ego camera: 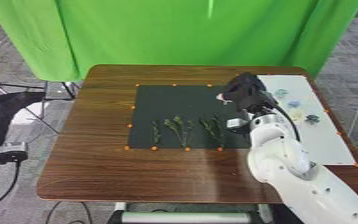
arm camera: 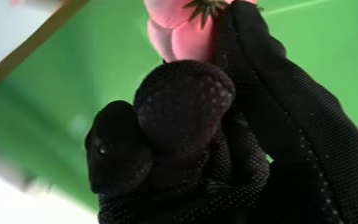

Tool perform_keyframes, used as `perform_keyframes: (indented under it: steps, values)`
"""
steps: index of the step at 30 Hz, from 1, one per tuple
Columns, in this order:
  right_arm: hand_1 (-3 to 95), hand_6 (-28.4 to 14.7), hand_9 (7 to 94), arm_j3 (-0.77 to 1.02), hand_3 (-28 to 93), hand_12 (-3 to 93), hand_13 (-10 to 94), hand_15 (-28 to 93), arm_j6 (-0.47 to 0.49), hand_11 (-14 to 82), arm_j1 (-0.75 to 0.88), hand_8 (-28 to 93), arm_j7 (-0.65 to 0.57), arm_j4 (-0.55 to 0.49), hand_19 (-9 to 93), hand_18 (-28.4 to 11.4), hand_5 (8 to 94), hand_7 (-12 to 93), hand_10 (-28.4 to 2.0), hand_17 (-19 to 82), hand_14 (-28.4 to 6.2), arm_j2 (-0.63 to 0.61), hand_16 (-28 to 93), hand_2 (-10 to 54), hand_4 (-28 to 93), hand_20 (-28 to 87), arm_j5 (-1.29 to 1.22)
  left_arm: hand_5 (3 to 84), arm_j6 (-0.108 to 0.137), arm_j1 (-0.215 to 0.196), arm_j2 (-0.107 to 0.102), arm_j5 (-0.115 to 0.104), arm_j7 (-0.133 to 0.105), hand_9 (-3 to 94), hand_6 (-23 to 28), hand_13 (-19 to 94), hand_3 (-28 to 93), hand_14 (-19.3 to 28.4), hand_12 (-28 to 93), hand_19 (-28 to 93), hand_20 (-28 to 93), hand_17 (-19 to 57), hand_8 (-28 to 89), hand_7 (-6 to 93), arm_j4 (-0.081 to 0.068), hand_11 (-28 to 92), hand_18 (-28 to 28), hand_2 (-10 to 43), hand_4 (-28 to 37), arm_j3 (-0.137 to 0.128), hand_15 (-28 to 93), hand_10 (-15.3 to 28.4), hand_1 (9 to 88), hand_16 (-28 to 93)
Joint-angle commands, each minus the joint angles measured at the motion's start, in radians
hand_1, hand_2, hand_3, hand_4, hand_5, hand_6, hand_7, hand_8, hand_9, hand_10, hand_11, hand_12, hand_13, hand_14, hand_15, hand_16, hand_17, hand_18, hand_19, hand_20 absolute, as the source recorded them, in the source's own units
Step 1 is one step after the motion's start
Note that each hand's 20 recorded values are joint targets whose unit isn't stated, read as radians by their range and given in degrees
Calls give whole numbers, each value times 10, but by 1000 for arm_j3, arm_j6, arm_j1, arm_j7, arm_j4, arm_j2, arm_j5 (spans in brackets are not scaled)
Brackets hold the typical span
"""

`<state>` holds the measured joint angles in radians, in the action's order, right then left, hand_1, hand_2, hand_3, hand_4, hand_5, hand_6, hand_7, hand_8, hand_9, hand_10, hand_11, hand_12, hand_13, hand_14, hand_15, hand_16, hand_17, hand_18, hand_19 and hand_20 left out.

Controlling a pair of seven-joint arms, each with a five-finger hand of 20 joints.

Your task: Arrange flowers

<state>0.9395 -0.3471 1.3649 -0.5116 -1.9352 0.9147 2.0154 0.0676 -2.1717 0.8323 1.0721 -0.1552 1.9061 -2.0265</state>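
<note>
Head view: the wooden table [ego camera: 149,177] carries a dark mat [ego camera: 167,105], its nearer part bearing three groups of green stems [ego camera: 184,131], side by side and apart. The left hand [ego camera: 7,112] is beyond the table's left side, fingers relaxed and extended. A white sheet [ego camera: 328,147] lies to the mat's right with small pale and dark pieces on it, probably flower heads [ego camera: 312,119]. Farther up, the right hand [ego camera: 245,90] is over the mat's far right part; the right wrist view shows it pinching a pink flower [arm camera: 189,37] at its fingertips. A green curtain [ego camera: 184,35] hangs behind the table.
</note>
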Motion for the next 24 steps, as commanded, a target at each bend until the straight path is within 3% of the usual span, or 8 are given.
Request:
perform_keyframes:
  steps: [1,5,11,16,19,22,24]
  values:
    - [665,-8,877,-192,535,349,933,485,97,44,-191,117,102,22,931,-79,804,223,-131,662,-15,132,322,-95,-146,365,-62,511,129,55,-19,-102,-81,434,33,283,645,143,106,11,131,18,-63,152,-15,158,93,13,-268,64,67,136,191,18]
    - [664,-7,876,-283,536,348,933,485,147,43,-250,118,162,94,931,-78,804,223,-131,661,-15,204,322,-95,-145,365,-65,513,156,83,-14,-153,-111,440,32,287,648,141,103,11,132,22,-65,156,-19,162,90,37,-279,109,69,138,179,16]
    - [661,-4,874,-392,538,347,932,488,217,42,-309,116,201,195,932,-79,803,227,-128,660,-14,295,323,-95,-150,370,-15,514,152,125,-8,-166,-119,444,30,292,659,143,101,14,134,24,-67,159,-24,167,90,35,-282,164,72,139,171,14]
    - [656,5,874,-428,542,346,930,493,234,41,-332,108,216,275,932,-82,800,234,-123,659,-13,353,324,-95,-152,380,18,513,125,141,-2,-163,-120,445,30,293,665,143,100,14,134,24,-68,160,-21,168,90,19,-283,190,73,138,172,13]
    - [653,9,873,-436,545,344,929,507,213,38,-338,94,216,321,932,-84,798,242,-120,658,-13,378,325,-95,-159,394,36,513,106,138,10,-184,-113,445,30,292,668,143,100,14,134,24,-68,160,-12,168,90,15,-283,203,73,138,171,14]
    - [651,14,871,-437,547,335,927,522,197,32,-342,78,215,355,932,-86,797,243,-113,657,-14,398,323,-95,-164,419,53,512,76,123,23,-167,-101,442,31,290,671,144,100,13,134,23,-68,159,-5,168,91,10,-283,206,72,138,172,14]
    - [651,16,869,-434,546,329,927,527,200,31,-341,69,214,373,932,-88,797,242,-111,657,-14,406,320,-95,-167,437,65,511,68,120,28,-167,-94,441,32,290,670,144,99,13,134,22,-68,156,-5,165,91,3,-283,217,72,137,174,14]
